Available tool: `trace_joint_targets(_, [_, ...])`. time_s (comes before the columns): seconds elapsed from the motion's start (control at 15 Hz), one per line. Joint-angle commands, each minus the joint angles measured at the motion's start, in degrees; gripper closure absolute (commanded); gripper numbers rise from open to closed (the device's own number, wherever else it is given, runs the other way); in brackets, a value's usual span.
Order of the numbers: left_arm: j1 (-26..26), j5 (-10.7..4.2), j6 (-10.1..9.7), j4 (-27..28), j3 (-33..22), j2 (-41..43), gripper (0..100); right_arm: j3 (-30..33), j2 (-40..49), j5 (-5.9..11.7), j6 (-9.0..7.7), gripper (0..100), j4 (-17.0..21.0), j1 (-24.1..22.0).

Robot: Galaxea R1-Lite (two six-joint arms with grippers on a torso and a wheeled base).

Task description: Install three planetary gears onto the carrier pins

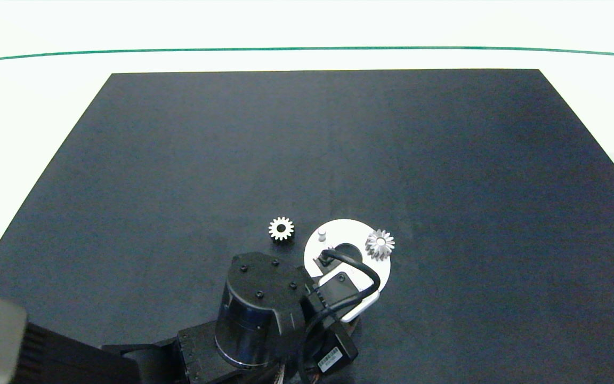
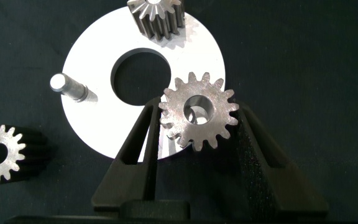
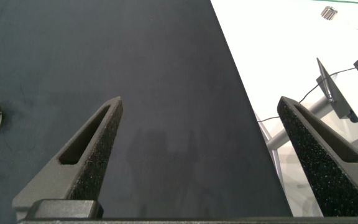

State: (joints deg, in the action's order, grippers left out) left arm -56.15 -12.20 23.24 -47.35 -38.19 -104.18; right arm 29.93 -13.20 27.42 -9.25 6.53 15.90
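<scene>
1. Left gripper [image 2: 197,134] is closed on a planetary gear [image 2: 198,111], teeth pinched between the two dark fingers [image 2: 138,146]; the gear is held flat with its bore facing the wrist camera.
2. The held gear hangs over the near rim of the white carrier disc [image 2: 92,127]. Something pale shows through its centre hole, probably the pin below, so the flat hold looks meant to line bore up with pin. Whether it is already threaded on or just above, cannot tell.
3. One carrier pin [image 2: 70,87] is bare, standing near the disc rim on the side toward the loose gear.
4. Another gear [image 2: 158,18] already sits on the disc at the far rim, across the central hole [image 2: 140,76] from the held one; in the head view it is at the disc's right edge [image 1: 380,244], presumably on its pin.
5. The last gear [image 1: 281,229] lies flat on the black mat [image 1: 179,160], just off the disc's left side, near the bare pin [image 1: 322,234], so short reach for the last pick.
6. Judged progress: one on, one being placed, one to go.
7. Left arm comes in from the lower left of the head view, wrist [image 1: 264,314] bent down over the disc, its camera and cable covering the near half of the disc.
8. Right gripper [image 3: 197,143] is spread wide and empty, parked over the mat's edge well away from the parts; not in the head view.
</scene>
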Motion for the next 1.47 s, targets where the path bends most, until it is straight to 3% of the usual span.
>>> trace_joint_targets(0.07, [0.16,-0.10,0.23,-0.20,-0.30,-0.06,81,-0.05,0.02,0.09,-0.06,0,0.06,0.01])
trace_joint_targets(1.47, [0.69,-0.10,0.41,-0.38,-0.22,-0.67,81,0.04,0.11,0.18,-0.06,0,-0.03,0.01])
